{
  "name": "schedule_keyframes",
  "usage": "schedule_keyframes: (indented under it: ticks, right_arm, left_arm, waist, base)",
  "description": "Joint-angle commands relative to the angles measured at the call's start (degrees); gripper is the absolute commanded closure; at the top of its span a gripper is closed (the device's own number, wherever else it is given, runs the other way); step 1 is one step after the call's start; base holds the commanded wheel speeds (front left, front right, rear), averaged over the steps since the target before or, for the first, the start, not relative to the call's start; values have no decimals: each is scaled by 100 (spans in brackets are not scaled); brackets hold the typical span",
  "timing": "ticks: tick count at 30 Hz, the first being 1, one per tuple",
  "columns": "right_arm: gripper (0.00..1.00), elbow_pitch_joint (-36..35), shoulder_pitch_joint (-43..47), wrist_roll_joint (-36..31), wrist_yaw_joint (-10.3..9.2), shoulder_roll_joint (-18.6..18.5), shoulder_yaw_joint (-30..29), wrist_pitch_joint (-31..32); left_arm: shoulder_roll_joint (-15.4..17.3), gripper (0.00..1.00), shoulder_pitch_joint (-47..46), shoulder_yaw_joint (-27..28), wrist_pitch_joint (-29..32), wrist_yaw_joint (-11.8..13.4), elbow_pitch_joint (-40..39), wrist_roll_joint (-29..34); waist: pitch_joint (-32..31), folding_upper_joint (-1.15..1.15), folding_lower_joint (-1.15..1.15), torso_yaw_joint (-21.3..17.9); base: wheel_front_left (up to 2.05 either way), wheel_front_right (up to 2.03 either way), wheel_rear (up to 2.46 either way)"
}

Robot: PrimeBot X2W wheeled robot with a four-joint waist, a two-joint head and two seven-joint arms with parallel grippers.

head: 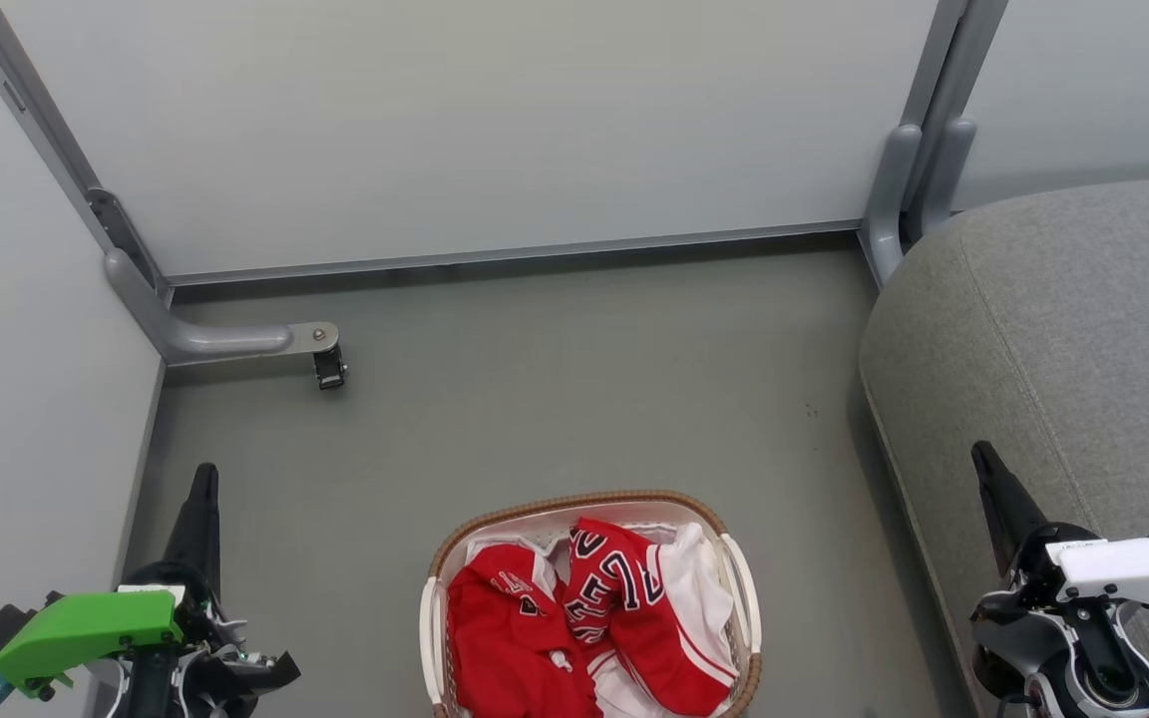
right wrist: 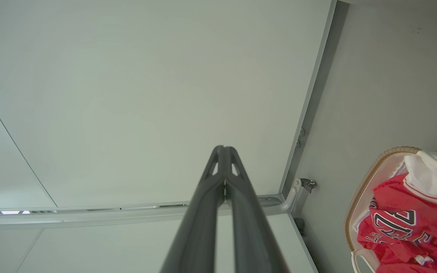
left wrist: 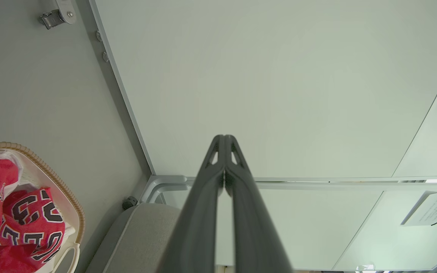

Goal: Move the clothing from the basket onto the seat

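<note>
The clothing (head: pixel 535 638), red jerseys with navy-and-white letters, lies crumpled in the basket (head: pixel 589 501), with a white piece of cloth (head: pixel 699 573) edged by a thin red stripe bunched against the right side. The basket, white with a brown woven rim and white handles at its sides, stands on the grey floor (head: pixel 574 379), well away from the floor's back edge and roughly midway between its left and right sides. The seat (head: pixel 1063 329), a big rounded grey cushion, takes up the floor's right side and reaches toward the back right corner; it sits near the basket but apart from it, with a strip of floor between them. Pale wall panels (head: pixel 455 130) close the floor's back and left edges, and a grey metal foot with a small black caster (head: pixel 329 367) juts out near the back left corner. The left gripper (head: pixel 204 471), under a green cover (head: pixel 86 628), hangs over the floor left of the basket, its two dark fingers pressed together and holding nothing. The right gripper (head: pixel 980 451), under a white cover (head: pixel 1128 563), sits over the seat's left part, fingers likewise closed on nothing.
</note>
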Motion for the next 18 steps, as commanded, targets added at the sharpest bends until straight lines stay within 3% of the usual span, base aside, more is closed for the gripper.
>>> schedule_keyframes:
  ticks: [1, 18]
  right_arm:
    - [100, -14, 70, 25, 0, -36, -6, 12]
    - [100, -14, 70, 25, 0, -36, -6, 12]
  left_arm:
    - [43, 100, -69, 10, 21, -21, -9, -16]
    - [42, 100, -69, 10, 21, -21, -9, -16]
  waist:
    - [0, 0, 0, 0]
    - [0, 0, 0, 0]
  base:
    - [0, 0, 0]
    - [0, 0, 0]
